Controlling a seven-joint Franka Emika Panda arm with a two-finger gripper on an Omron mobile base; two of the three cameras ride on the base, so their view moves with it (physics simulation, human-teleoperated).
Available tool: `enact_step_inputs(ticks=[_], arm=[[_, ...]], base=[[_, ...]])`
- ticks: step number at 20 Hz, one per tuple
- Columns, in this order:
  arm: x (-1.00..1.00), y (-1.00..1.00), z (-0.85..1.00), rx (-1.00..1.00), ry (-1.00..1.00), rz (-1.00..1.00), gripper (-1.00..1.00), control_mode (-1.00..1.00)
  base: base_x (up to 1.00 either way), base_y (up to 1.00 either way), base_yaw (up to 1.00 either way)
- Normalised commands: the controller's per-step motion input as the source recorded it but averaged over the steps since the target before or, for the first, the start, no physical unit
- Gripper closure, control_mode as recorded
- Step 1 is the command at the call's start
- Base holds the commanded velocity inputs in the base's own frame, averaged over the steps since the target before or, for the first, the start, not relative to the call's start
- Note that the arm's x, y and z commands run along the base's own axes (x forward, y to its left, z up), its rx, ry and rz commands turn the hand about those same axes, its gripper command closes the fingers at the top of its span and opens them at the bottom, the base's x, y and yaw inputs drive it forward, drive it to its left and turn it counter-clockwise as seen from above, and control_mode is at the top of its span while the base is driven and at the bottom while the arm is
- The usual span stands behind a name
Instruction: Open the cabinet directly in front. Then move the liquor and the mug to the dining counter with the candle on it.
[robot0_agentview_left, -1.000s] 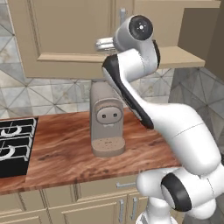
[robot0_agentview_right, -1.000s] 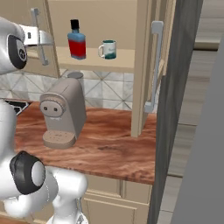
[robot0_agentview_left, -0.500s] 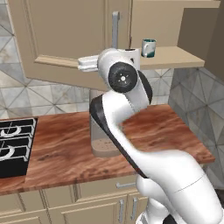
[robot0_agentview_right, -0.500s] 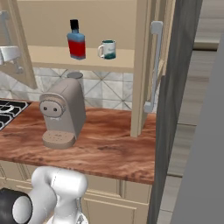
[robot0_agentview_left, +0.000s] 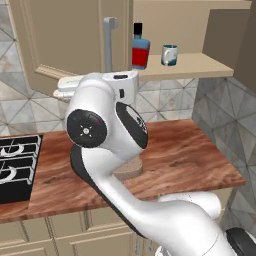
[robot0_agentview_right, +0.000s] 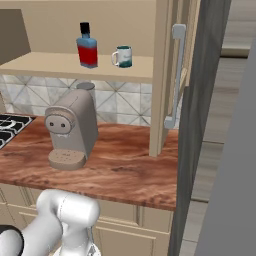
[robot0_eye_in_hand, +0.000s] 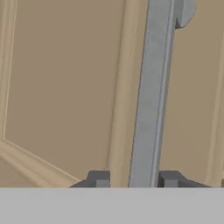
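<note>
While we find no readable writing on anything, the hand view shows our pincer (robot0_eye_in_hand: 133, 179) partly open, its tips either side of the silver handle (robot0_eye_in_hand: 151, 96); whether they touch it we cannot tell. At the top of the right base view the cabinet (robot0_agentview_right: 162, 75) stands open, its shelf holding the liquor (robot0_agentview_right: 87, 46) with the mug (robot0_agentview_right: 123, 56) just beside it. Below them at left, a coffee machine (robot0_agentview_right: 70, 130) sits on the counter (robot0_agentview_right: 125, 170).
</note>
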Motion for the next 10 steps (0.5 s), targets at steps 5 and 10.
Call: enact_step_inputs(ticks=[5, 10], arm=[[-0.49, 0.01, -0.15, 0.03, 0.0, 0.0, -1.0, -1.0], [-1.0, -0.23, -0.22, 0.13, -0.01, 0.0, -1.0, -1.0]], base=[[0.0, 0.0, 0.0], [0.0, 0.0, 0.0]])
